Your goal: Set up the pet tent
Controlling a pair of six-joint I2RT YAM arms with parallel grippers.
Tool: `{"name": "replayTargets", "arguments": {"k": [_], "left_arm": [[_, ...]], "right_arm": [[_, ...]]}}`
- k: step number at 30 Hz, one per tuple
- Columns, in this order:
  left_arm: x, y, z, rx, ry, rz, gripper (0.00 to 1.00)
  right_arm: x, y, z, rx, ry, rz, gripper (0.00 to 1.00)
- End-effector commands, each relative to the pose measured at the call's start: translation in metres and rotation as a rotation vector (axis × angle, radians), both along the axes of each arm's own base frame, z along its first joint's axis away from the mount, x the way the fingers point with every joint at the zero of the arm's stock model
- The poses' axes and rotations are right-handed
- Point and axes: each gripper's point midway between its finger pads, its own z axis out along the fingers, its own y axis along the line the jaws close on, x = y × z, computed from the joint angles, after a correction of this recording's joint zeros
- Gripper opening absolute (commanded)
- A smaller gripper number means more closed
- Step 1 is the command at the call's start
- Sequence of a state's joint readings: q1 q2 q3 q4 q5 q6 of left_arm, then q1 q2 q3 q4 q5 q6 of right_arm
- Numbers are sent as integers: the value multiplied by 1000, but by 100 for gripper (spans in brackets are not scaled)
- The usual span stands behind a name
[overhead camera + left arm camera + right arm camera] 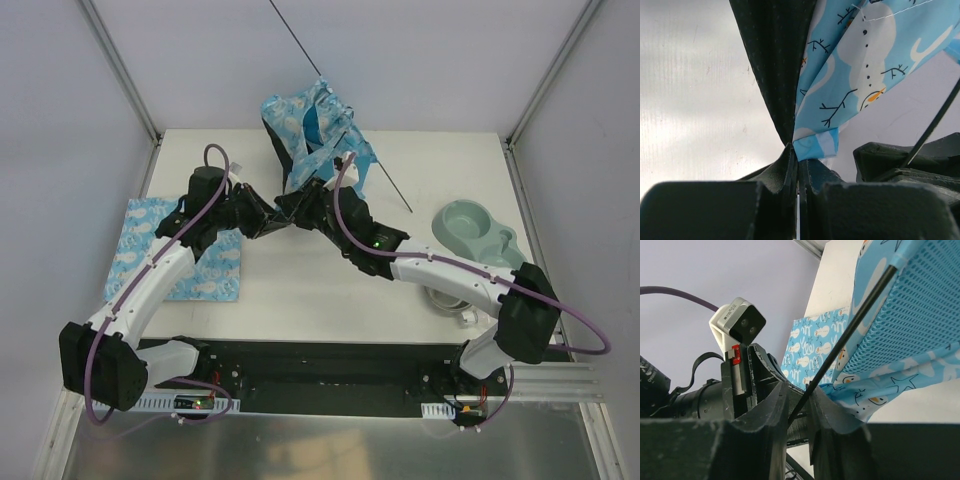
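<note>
Locate pet tent (310, 125) collapsed at far centre of table (300, 290), directly far of both grippers. Note left gripper (797, 162) pressed together on a fabric corner (815, 145). Note right gripper (797, 400) set around a pole (850, 332) slanting far and right; cannot tell whether clamped. Treat right gripper as nearer the pole's long axis.

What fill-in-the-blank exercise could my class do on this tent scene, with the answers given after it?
1. The left gripper is shut on fabric of the pet tent, which is printed with ____.
2. Between the right gripper's fingers runs a thin black ____.
3. The flat mat lies on the robot's ____ side.
4. The green pet bowl sits on the robot's ____ side.

Missing words: snowmen; pole; left; right.
</note>
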State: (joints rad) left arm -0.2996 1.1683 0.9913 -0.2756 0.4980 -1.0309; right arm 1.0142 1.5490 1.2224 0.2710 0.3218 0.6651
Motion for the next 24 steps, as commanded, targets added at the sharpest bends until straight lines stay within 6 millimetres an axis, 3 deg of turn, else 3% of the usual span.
{"name": "replayTargets", "arguments": {"k": [1,7,8,10,12,24], "left_arm": [[15,3,13,-2,-76,15,0],[16,2,14,10,-90,4,0],[17,3,14,12,-92,4,0],[16,2,14,15,-92,-2,0],[15,3,13,21,-98,-8,0],[2,7,14,134,-283,-157,0]], "right_arm": [[-17,6,5,28,21,95,23],[-25,11,-6,34,58,143,23],[-26,12,-7,39,61,147,19],[-25,12,-8,41,59,145,0],[-21,10,-5,43,47,127,0],[42,-24,30,174,-65,-126,0]]}}
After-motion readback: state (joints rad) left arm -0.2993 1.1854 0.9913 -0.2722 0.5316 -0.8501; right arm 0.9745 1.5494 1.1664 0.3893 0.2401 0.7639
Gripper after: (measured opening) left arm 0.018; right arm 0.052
